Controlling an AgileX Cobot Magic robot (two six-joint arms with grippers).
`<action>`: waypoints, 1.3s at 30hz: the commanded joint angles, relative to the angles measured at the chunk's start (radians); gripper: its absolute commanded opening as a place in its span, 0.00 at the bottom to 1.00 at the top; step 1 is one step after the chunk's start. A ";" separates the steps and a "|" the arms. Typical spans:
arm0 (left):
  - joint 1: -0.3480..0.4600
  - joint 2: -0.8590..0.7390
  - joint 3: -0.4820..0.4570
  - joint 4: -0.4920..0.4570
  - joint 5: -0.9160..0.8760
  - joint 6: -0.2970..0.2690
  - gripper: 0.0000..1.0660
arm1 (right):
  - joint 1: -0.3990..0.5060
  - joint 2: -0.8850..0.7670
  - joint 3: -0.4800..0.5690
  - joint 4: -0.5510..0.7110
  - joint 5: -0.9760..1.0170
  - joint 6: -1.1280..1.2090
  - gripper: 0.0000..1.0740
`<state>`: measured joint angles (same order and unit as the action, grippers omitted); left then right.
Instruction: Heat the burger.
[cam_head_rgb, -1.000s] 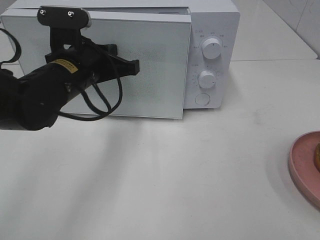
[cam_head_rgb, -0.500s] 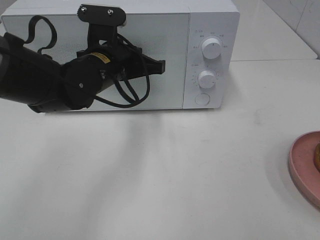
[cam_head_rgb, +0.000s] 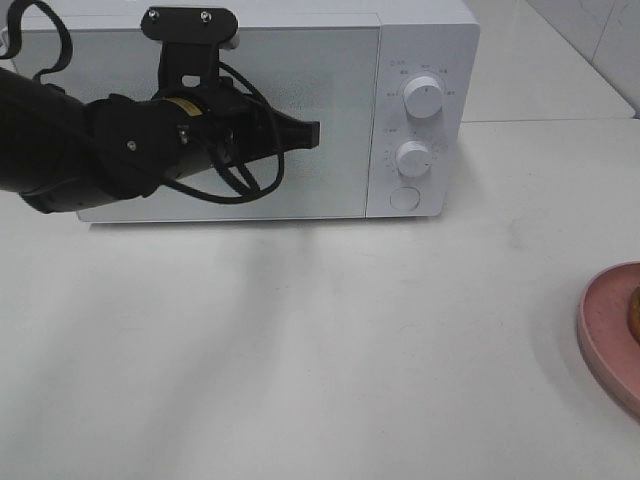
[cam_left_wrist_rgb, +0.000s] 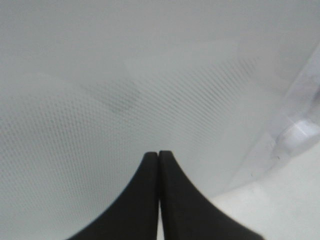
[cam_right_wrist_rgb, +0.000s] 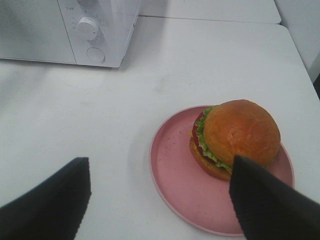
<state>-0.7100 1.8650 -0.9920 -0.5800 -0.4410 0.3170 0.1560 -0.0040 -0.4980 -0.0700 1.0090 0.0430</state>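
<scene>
The burger (cam_right_wrist_rgb: 235, 137), with a golden bun, lettuce and tomato, sits on a round pink plate (cam_right_wrist_rgb: 175, 165) on the white table. In the high view only a sliver of the burger (cam_head_rgb: 634, 312) shows at the right edge, on the plate (cam_head_rgb: 603, 330). My right gripper (cam_right_wrist_rgb: 160, 165) hovers open above the plate, holding nothing, and it does not show in the high view. The left gripper (cam_head_rgb: 312, 133) is shut and empty, its tips (cam_left_wrist_rgb: 158, 154) against the closed door (cam_head_rgb: 330, 100) of the white microwave (cam_head_rgb: 425, 40).
Two knobs (cam_head_rgb: 424, 98) (cam_head_rgb: 414, 158) and a round button (cam_head_rgb: 404, 198) are on the microwave's right panel. My black left arm (cam_head_rgb: 90, 150) stretches across the front of the door. Bare white table lies between microwave and plate.
The microwave door, ajar a second ago, has swung shut. My left gripper moved right and toward the oven with it, and now rests against the closed door.
</scene>
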 joint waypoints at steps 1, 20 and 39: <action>-0.028 -0.074 0.062 -0.010 0.111 -0.002 0.00 | -0.003 -0.027 0.001 -0.001 -0.013 -0.005 0.70; 0.098 -0.279 0.086 0.032 0.987 -0.007 0.93 | -0.003 -0.027 0.001 -0.001 -0.013 -0.005 0.70; 0.585 -0.660 0.086 0.253 1.606 -0.142 0.93 | -0.003 -0.027 0.001 -0.001 -0.013 -0.005 0.70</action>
<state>-0.1490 1.2320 -0.9080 -0.3660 1.1280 0.2030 0.1560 -0.0040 -0.4980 -0.0700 1.0090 0.0430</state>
